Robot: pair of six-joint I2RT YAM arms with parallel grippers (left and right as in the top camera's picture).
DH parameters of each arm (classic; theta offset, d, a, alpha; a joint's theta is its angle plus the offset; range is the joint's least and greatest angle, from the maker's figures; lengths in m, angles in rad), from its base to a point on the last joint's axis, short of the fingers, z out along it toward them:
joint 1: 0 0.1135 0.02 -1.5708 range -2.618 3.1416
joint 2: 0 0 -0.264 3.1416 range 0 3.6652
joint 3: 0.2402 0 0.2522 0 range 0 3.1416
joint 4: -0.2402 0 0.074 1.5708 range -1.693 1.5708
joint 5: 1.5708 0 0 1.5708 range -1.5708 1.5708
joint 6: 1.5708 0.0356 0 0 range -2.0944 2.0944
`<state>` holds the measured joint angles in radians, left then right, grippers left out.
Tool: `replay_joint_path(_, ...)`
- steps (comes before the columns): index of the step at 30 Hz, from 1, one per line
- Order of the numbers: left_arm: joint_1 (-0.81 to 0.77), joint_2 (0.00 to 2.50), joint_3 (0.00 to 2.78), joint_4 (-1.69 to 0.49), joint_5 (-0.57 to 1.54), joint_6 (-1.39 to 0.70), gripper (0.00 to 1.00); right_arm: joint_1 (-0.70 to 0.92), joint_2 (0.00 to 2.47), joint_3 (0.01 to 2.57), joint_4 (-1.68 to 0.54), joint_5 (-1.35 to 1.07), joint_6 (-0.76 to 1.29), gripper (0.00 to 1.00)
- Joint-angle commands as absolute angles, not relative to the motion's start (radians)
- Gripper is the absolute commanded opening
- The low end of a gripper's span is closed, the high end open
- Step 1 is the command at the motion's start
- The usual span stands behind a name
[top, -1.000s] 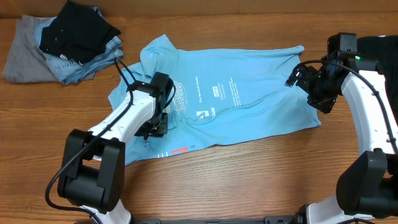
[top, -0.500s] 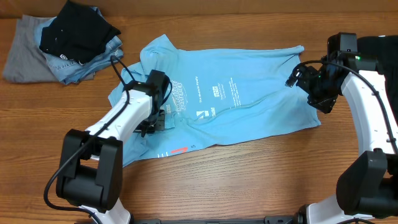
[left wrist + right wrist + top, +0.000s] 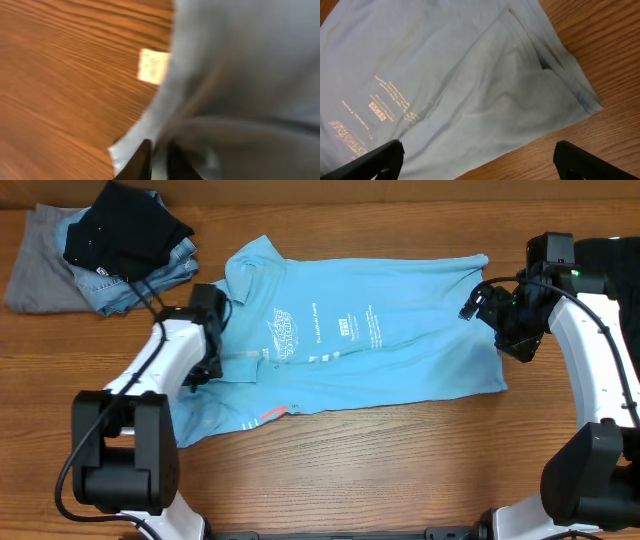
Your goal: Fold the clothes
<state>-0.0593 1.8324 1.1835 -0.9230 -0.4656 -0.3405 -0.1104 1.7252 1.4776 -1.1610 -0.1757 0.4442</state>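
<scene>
Nearest, bare tabletop point(image 3: 400, 470) is seen. On it, across the middle, the light blue T-shirt point(image 3: 400, 360) is spread with its small white print upward. Its near hem is rumpled, and a small red mark shows by the near-left corner. At the shirt's left edge the left gripper point(image 3: 159, 157) is set. In the blurred left wrist view its fingers are slightly parted, with a fold of cloth between them. Over the right edge the right gripper point(image 3: 477, 147) is held with its fingers spread wide and nothing between them. The cloth is judged light, limp and easily dragged or bunched. It is therefore best taken at hems, sleeves or corners, with both layers pinched and kept taut. Farthest, at the back left, a pile of other clothes point(image 3: 110, 255) is heaped near the shirt's far-left corner.
</scene>
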Motion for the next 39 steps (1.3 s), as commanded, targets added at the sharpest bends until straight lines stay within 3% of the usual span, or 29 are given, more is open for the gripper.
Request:
replay_joint_path(1,-0.028,1.811,1.223,-0.95,-0.497,-0.36,1.0,-0.107,1.711,1.491,-1.158,-0.168,0.44,1.0)
replay_joint_path(6,-0.027,1.811,1.307,-1.05,-0.46,-0.363,1.0,-0.107,1.711,1.486,-1.157,-0.168,0.44,1.0)
replay_joint_path(10,-0.028,1.81,1.389,-1.164,-0.284,-0.375,1.0,-0.107,1.711,1.454,-1.157,-0.167,0.44,1.0)
replay_joint_path(12,-0.03,1.81,1.409,-1.217,-0.157,-0.374,1.0,-0.107,1.711,1.423,-1.154,-0.163,0.441,0.91)
replay_joint_path(15,-0.04,1.81,1.397,-1.257,-0.023,-0.373,0.99,-0.107,1.711,1.355,-1.133,-0.158,0.441,0.7)
replay_joint_path(17,-0.054,1.81,1.369,-1.271,0.024,-0.373,0.8,-0.107,1.712,1.298,-1.099,-0.158,0.445,0.55)
replay_joint_path(19,-0.066,1.81,1.337,-1.28,0.043,-0.373,0.44,-0.107,1.712,1.251,-1.065,-0.158,0.446,0.41)
replay_joint_path(20,-0.075,1.81,1.314,-1.281,0.051,-0.374,0.34,-0.107,1.712,1.225,-1.048,-0.158,0.449,0.36)
replay_joint_path(22,-0.087,1.81,1.277,-1.267,0.062,-0.374,0.25,-0.107,1.712,1.19,-1.021,-0.158,0.469,0.29)
replay_joint_path(24,-0.098,1.81,1.232,-1.227,0.081,-0.374,0.22,-0.107,1.713,1.163,-0.992,-0.158,0.491,0.19)
replay_joint_path(29,-0.101,1.811,1.139,-1.166,0.125,-0.374,0.17,-0.107,1.713,1.116,-0.928,-0.158,0.534,0.11)
replay_joint_path(39,-0.097,1.811,1.056,-1.11,0.123,-0.389,0.2,-0.108,1.796,1.085,-0.876,-0.154,0.585,0.07)
